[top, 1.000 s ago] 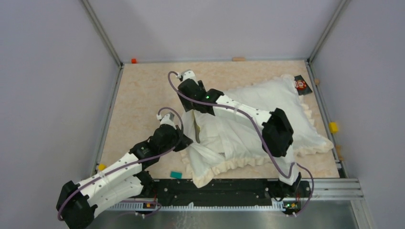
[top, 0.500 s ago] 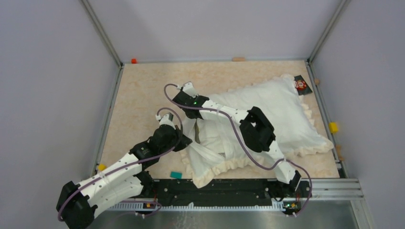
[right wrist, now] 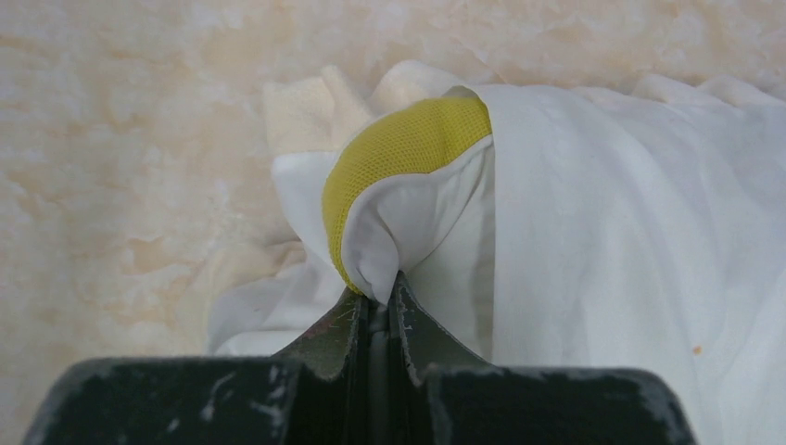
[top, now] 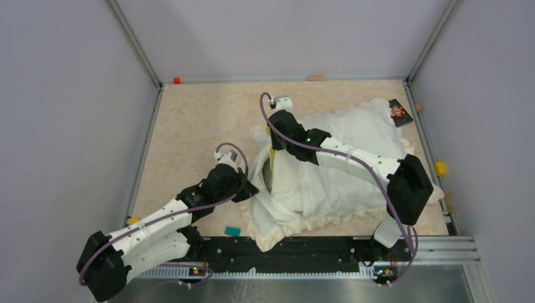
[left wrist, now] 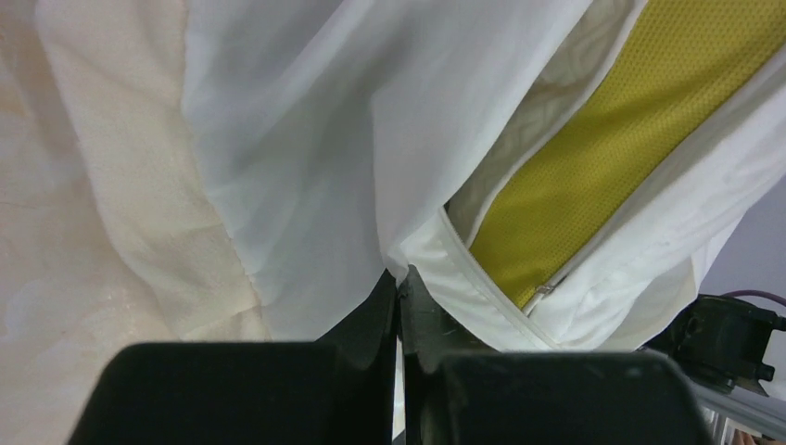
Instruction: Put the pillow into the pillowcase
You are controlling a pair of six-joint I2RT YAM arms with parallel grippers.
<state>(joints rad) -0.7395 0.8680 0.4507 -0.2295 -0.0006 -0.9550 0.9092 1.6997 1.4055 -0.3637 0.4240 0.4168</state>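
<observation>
Cloth hides most of the pillow (left wrist: 593, 158). It sits inside the pillowcase (top: 363, 126), and only its yellow mesh band (right wrist: 408, 139) and a strip of white piped seam show at the open mouth on the case's left end. From above, that mouth is a dark slit with a thin yellow line beside it. How deep the pillow reaches cannot be read from outside, though the case looks plump along its length. The right arm lies across the middle of the case and covers part of it. The ruffled border shows along the near and far edges, on the right side and at the left corners.

The left gripper (left wrist: 399, 278) has its fingers pressed together on a pinch of thin white pillowcase cloth at the near side of the mouth, right where that cloth meets the pillow's piped seam. Whether the seam is caught too cannot be told. A small metal zip pull (left wrist: 542, 290) lies just beside it. The right gripper (right wrist: 380, 289) is clenched on a fold of white fabric directly under the yellow band at the pillow's corner, at the far side of the mouth, with its fingertips buried in the fold.

On the beige table (top: 202, 120) there is one pillow and one pillowcase, held by two grippers. One teal block (top: 233, 231) sits near the front rail, and one black card with red print (top: 399, 112) lies just beside the far right ruffle.
</observation>
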